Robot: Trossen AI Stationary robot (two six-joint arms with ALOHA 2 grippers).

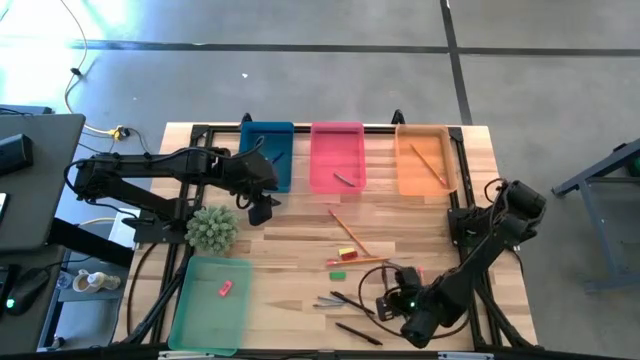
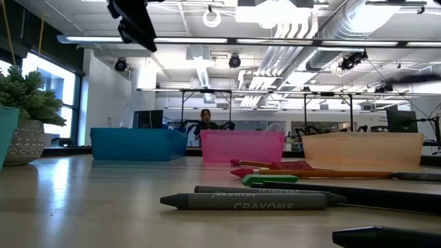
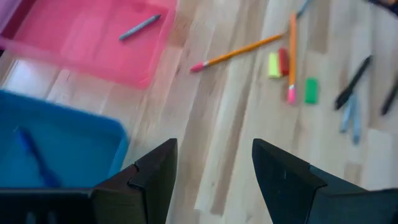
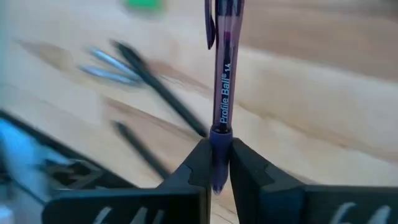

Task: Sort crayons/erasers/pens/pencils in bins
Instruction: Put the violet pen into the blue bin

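Observation:
My right gripper [image 1: 384,300] is low over the table's near right part and is shut on a blue-purple pen [image 4: 222,74]. My left gripper [image 3: 214,180] is open and empty above the table, just near of the blue bin [image 1: 268,155]. Loose on the table lie two pencils [image 1: 348,232], a yellow eraser [image 1: 347,253], a green eraser [image 1: 337,274], grey crayons [image 1: 330,300] and black pens [image 1: 358,333]. The pink bin [image 1: 337,157] holds a crayon, the orange bin [image 1: 425,160] a pencil, the blue bin a pen, and the green bin [image 1: 212,305] a pink eraser. My right gripper pinches the pen's one end [image 4: 219,138] between its two fingers. The pen runs along the fingers and sticks straight out past their tips. Its free end is outside the wrist view, and I cannot tell whether it touches the table.
A potted plant [image 1: 212,228] stands by the left edge between the blue and green bins. The three far bins stand in a row along the far edge. The crayons [image 2: 248,201] and pens lie close to my right gripper.

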